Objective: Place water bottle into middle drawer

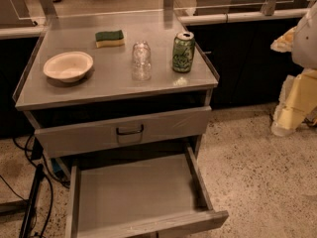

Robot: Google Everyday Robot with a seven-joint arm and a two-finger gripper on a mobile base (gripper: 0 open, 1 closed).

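Middle drawer (133,192) nearest the camera, pulled well out, grey sheet metal, flat bare bottom, low side walls, nothing in it. Above it the upper drawer (163,125) with a black handle (130,130), out only a little. On the steel countertop (99,90): water bottle (141,61) lying on its side near the middle, clear and ribbed. The green can (183,52) stands just beside it to the right, not touching. A white bowl (68,66) sits to the left, and a green-and-yellow sponge (110,38) lies behind, towards the back. Gripper (286,117) at the right edge of the view, white and yellow, off the side of the cabinet and over the speckled floor (257,157), well apart from the bottle; it is spread wide open. Black cables (34,197) on the floor at left. Task looks not yet started: bottle on top, drawer waiting. Handling judgement: the bottle looks empty or nearly so, therefore light and easy to roll or knock away; thin plastic, likely to give under a hard squeeze and smooth enough to slip. Best hold is probably around the ribbed mid-body from the side, with a moderate squeeze. Approach from the front or left to keep clear of the can. The drawer's walls are low, so set the bottle down gently or it may roll.
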